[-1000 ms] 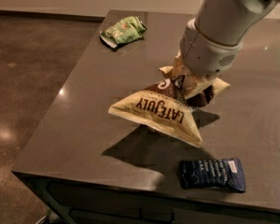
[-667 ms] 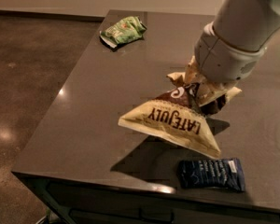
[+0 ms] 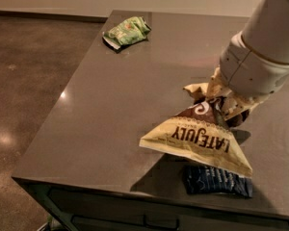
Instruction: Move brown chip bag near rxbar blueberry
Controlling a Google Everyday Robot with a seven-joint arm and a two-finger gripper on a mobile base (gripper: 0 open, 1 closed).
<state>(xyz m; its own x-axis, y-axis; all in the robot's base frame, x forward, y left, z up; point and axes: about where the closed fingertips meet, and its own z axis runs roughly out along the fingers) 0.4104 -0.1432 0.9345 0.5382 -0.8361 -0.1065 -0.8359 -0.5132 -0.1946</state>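
Observation:
The brown chip bag (image 3: 197, 138) hangs tilted above the table, its cream-yellow "LATE JULY" end pointing down and toward the front. My gripper (image 3: 224, 109) is opening at the bag's dark brown upper part, below the big white arm housing at the right. The rxbar blueberry (image 3: 216, 181), a small dark navy wrapper, lies flat near the table's front edge, directly under the bag's lower right corner, which overlaps its top edge in view.
A smaller green bag (image 3: 126, 32) lies at the table's far left corner. The grey table (image 3: 101, 119) has its left edge and front edge close by, with brown floor beyond to the left.
My gripper has carried the brown chip bag to the right and toward the front, so its lower end now hangs over the rxbar blueberry.

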